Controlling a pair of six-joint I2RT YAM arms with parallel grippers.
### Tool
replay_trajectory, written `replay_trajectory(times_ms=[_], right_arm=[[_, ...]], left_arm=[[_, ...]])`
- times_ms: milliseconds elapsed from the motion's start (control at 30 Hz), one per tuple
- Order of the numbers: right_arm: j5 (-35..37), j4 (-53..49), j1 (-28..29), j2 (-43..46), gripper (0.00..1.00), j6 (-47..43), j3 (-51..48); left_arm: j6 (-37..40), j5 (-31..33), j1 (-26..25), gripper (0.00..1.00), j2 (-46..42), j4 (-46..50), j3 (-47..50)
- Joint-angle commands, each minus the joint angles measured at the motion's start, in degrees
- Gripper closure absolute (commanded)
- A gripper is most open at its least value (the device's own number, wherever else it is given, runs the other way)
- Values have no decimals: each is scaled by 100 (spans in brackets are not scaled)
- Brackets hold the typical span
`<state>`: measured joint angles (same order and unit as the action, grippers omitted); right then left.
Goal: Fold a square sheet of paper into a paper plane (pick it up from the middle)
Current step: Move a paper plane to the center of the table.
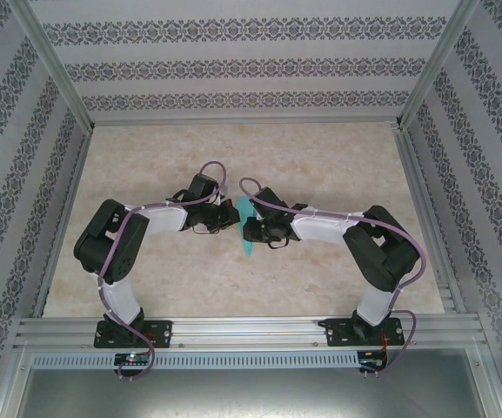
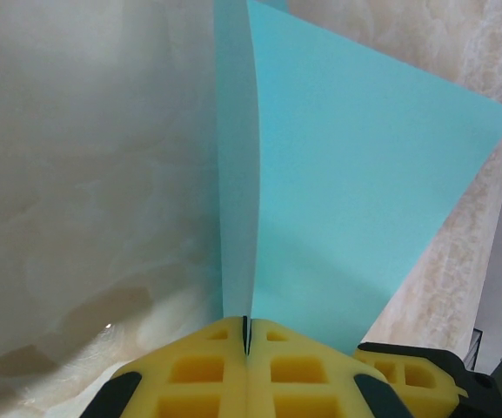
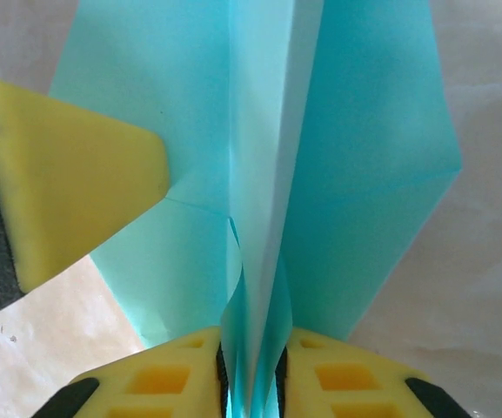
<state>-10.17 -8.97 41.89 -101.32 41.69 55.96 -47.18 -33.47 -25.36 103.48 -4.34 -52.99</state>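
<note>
Your left gripper [image 2: 245, 338] is closed tight on one fold of the paper plane [image 2: 346, 192]. Your right gripper [image 3: 251, 383] has narrow jaws around the centre crease; I cannot tell if they pinch it. The plane stands between both grippers, near the middle of the marble table [image 1: 338, 157].

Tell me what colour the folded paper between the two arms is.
Plain turquoise, no marks. The folded paper shows best in the right wrist view.
</note>
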Motion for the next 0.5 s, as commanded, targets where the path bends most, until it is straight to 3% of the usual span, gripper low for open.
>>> replay_trajectory(times_ms=[0,67,167,367,467], right_arm=[[128,-122,74,-146,80,-21,220],[145,-150,82,-186,82,1,257],[215,-197,82,-180,89,-7,296],[973,-1268,-4,265,91,-393,501],[1188,-1812,-147,393,91,-681,619]], left_arm=[[-69,-98,70,100,47,-94,-27],[-89,-98,74,100,27,-95,-27],[-97,-71,75,92,-57,-40,-43],[52,401,334,59,-639,562,-56],[217,1134,524,42,-976,1304,-123]])
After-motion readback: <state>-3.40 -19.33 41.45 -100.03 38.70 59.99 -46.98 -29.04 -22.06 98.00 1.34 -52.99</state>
